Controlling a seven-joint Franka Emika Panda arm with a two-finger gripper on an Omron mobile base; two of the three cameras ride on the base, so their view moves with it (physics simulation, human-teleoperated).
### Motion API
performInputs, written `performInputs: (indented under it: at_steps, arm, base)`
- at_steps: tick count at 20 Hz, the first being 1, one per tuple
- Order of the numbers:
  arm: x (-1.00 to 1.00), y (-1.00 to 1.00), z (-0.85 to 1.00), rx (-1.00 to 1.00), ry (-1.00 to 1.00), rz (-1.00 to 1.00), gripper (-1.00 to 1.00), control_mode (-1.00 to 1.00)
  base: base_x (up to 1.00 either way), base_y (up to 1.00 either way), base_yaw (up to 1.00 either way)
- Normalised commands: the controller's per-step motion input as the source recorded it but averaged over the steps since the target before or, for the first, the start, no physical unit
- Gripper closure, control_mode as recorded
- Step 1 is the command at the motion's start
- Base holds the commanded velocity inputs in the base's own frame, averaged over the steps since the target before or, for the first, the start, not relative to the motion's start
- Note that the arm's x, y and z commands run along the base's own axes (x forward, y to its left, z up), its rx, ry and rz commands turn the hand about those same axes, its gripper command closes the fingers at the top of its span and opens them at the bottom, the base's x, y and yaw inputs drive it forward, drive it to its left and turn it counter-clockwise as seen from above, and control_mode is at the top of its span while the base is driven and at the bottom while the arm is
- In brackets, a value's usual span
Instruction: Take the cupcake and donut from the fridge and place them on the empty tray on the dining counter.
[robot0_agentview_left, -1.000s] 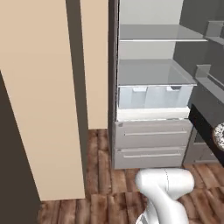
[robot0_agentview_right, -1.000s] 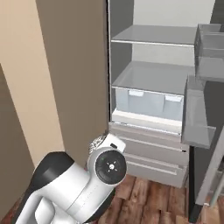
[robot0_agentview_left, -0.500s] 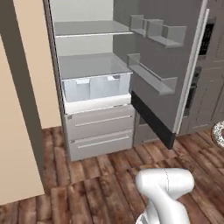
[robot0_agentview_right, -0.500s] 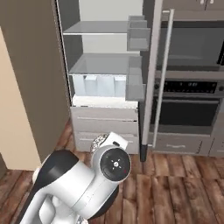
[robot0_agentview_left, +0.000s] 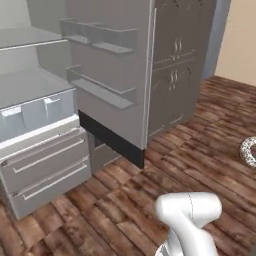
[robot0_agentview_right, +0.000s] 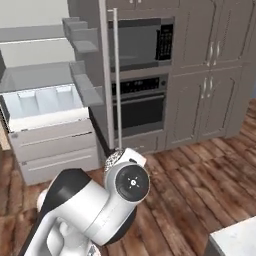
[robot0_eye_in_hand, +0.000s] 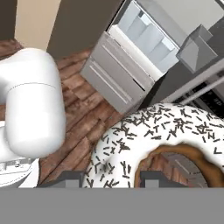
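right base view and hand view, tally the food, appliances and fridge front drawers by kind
brown ring donut with pale speckled glaze: 1
tall grey steel-look fridge, door open: 1
dark glass-fronted built-in ovens, stacked: 2
grey fridge front drawers with bar handles: 2
total: 6

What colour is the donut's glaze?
White with dark sprinkles on the donut, clearest in the hand view.

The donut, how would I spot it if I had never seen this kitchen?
Start at the tall grey fridge standing open, then follow the white robot arm in front of it to its hand. The donut sits gripped there: a brown ring under pale glaze scattered with dark sprinkles, the one round, speckled thing among flat grey doors and wooden floor.
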Motion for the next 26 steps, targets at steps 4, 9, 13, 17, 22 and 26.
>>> performInputs:
  at_steps: [4,9,13,17,22,26]
  arm:
    - [0.00,0.00,0.00,0.00,0.00,0.00,1.00,1.00]
    - [0.00,0.00,0.00,0.00,0.00,0.00,1.00,1.00]
    - [0.00,0.00,0.00,0.00,0.00,0.00,1.00,1.00]
    - [0.00,0.00,0.00,0.00,0.00,0.00,1.00,1.00]
    - [0.00,0.00,0.00,0.00,0.00,0.00,1.00,1.00]
    - [0.00,0.00,0.00,0.00,0.00,0.00,1.00,1.00]
  base:
    - [-0.28,-0.20,-0.68]
    - [-0.32,-0.26,-0.64]
    - [-0.46,-0.21,-0.60]
    - [-0.44,-0.25,-0.60]
    - [-0.36,-0.33,-0.59]
    - [-0.32,-0.33,-0.54]
